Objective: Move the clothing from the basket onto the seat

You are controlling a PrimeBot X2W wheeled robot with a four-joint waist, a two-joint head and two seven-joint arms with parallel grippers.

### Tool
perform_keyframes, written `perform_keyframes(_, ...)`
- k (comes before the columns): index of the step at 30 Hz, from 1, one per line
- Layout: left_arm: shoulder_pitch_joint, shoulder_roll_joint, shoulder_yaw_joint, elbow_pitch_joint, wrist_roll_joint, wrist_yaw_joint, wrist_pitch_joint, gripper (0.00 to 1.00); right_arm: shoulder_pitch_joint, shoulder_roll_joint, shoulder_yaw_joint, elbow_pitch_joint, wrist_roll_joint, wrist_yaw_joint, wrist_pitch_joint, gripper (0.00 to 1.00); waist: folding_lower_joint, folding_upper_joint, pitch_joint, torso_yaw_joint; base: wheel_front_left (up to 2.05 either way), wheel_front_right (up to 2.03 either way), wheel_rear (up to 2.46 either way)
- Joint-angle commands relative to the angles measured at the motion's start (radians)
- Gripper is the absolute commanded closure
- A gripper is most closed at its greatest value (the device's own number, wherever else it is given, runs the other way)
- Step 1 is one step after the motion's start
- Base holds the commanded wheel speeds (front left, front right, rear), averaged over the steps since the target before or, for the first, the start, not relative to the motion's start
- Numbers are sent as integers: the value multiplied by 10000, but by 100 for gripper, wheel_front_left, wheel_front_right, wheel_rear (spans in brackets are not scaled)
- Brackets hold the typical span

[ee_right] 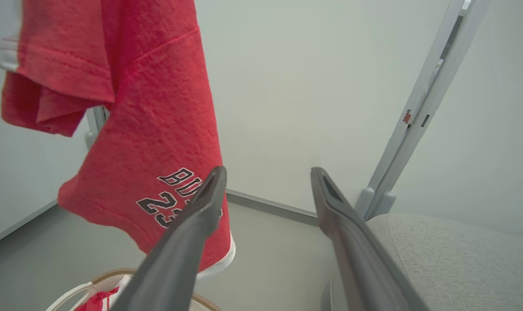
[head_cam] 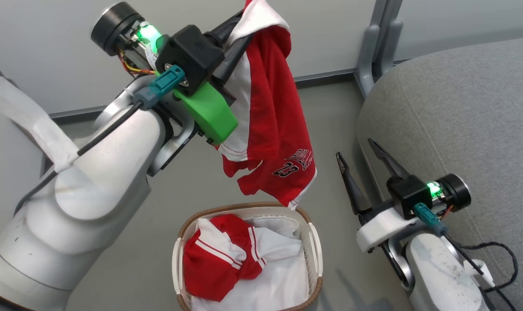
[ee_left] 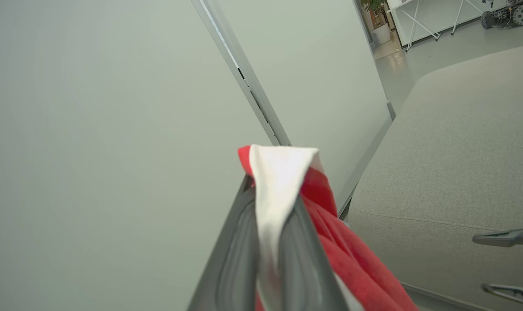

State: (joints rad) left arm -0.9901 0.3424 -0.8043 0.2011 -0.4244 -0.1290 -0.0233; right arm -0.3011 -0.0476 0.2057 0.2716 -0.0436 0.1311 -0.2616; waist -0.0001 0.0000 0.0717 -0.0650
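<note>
Basket: small oval white perforated plastic basket with brown woven rim, on the grey floor.
Left hand: clamped tight on the white edge of the red sports garment printed "23", high above the basket.
Held garment: hangs free, hem just over the basket's far rim.
In basket: second red garment with white stripes, on a plain white sheet.
Right hand: fingers spread wide, holding nothing, between basket and seat.
Seat: large grey woven cushion, right of the basket.
Beyond: grey partition post.
</note>
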Motion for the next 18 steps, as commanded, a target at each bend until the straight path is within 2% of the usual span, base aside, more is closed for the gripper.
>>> perform_keyframes(1,6,-13,-11,-69,-4,-5,-35,100,-295,-47,118,322,-99,-7,-51,0,1,0,13,14,0,0,0)
perform_keyframes(5,-65,-99,-184,-266,-43,-8,20,100,-1171,-50,786,1656,-156,-7,-51,0,1,0,23,58,0,0,0)
perform_keyframes(10,-57,-180,-406,-500,-4,-10,-11,100,-2168,-342,1755,3285,523,-10,-53,0,1,0,-22,145,0,0,0)
perform_keyframes(18,46,-254,-647,-706,-29,-9,-1,100,-3264,-961,3507,4392,2033,-10,-51,0,1,0,-128,244,0,0,0)
